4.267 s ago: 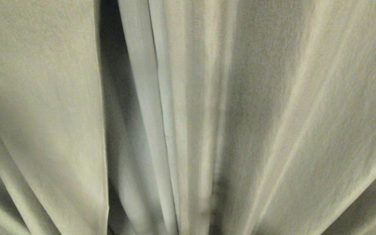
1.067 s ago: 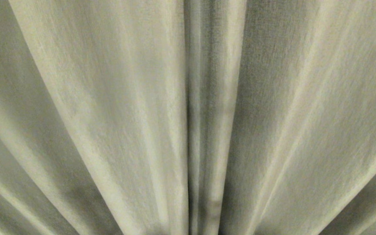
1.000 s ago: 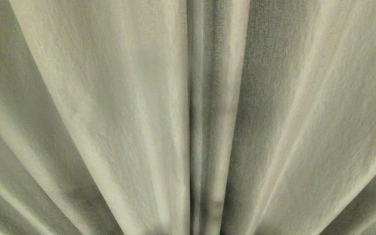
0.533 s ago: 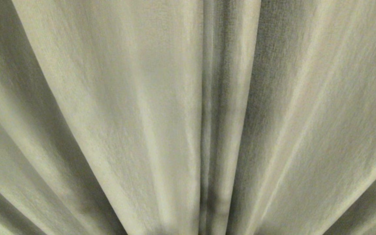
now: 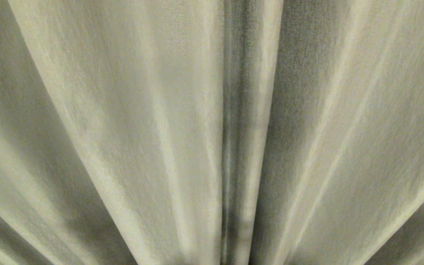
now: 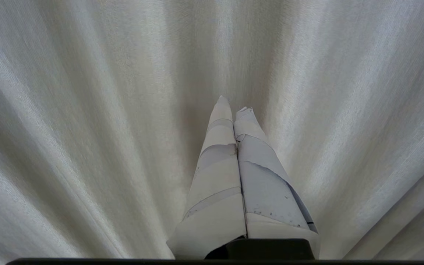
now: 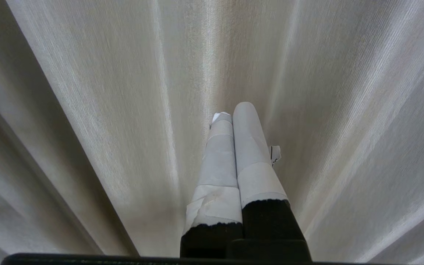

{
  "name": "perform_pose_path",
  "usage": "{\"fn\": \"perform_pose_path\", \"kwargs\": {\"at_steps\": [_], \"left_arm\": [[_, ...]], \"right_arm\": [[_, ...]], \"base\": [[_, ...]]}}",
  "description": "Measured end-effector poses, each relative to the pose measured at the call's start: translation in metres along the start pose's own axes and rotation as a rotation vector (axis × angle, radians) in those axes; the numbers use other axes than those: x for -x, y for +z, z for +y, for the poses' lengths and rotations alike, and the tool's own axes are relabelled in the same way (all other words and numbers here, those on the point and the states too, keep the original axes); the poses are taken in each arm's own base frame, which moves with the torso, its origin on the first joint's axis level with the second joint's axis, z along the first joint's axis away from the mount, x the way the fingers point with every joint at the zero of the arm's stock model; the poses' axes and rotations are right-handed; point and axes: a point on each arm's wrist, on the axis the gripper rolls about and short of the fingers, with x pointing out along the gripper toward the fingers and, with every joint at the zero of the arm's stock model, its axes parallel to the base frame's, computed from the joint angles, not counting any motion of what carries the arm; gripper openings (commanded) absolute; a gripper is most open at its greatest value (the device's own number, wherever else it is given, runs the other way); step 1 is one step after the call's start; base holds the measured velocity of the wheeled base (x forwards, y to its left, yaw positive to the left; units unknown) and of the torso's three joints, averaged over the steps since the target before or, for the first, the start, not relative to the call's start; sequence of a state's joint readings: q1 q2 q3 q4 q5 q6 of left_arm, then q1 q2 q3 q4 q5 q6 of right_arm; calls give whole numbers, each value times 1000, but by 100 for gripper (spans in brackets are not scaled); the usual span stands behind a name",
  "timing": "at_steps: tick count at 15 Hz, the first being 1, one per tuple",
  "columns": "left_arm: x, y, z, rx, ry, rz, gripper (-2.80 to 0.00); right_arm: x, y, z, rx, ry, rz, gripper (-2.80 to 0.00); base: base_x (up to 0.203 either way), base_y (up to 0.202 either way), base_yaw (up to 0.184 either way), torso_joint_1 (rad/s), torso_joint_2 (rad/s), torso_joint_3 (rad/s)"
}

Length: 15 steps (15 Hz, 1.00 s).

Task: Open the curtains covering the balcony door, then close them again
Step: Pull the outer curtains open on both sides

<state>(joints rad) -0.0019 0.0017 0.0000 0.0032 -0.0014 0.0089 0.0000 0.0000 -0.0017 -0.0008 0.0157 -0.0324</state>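
The cream woven curtains (image 5: 131,121) fill the whole head view, their folds meeting at a darker central crease (image 5: 239,147). They hang shut, and the balcony door is hidden behind them. Neither arm shows in the head view. In the left wrist view my left gripper (image 6: 233,106) is shut, its white-taped fingers pressed together with nothing between them, tips close to the curtain fabric (image 6: 87,129). In the right wrist view my right gripper (image 7: 232,112) is shut too and empty, pointing at the curtain folds (image 7: 105,110).
Curtain fabric (image 5: 363,129) covers everything ahead in all three views. A loose scrap of tape (image 7: 275,154) sticks out from one right finger.
Several seconds ago a dark gap showed between the two panels at the left; now the folds cover it. Over the last second the central crease drifted slightly right, then back.
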Motion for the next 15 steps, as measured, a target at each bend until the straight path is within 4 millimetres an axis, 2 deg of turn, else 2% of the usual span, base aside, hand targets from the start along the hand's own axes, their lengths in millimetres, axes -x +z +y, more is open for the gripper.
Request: {"fn": "perform_pose_path", "kwargs": {"at_steps": [3, 5, 8, 11, 12, 15], "left_arm": [[0, 0, 0, 0, 0, 0, -280], [0, 0, 0, 0, 1, 0, -280], [0, 0, 0, 0, 0, 0, -280], [0, 0, 0, 0, 0, 0, -280], [0, 0, 0, 0, 1, 0, -280], [0, 0, 0, 0, 1, 0, -280]], "right_arm": [[1, 9, 0, 9, 19, -61, -280], [7, 27, 1, 13, 70, -118, -280], [13, 67, 1, 21, 129, -177, -280], [3, 119, -1, 20, 165, -229, -280], [-3, 139, -2, 20, 177, -251, 0], [-24, 175, -3, 16, 197, -270, 0]], "base": [[0, 0, 0, 0, 0, 0], [0, 0, 0, 0, 0, 0], [0, 0, 0, 0, 0, 0], [0, 0, 0, 0, 0, 0], [0, 0, 0, 0, 0, 0], [0, 0, 0, 0, 0, 0]]}}
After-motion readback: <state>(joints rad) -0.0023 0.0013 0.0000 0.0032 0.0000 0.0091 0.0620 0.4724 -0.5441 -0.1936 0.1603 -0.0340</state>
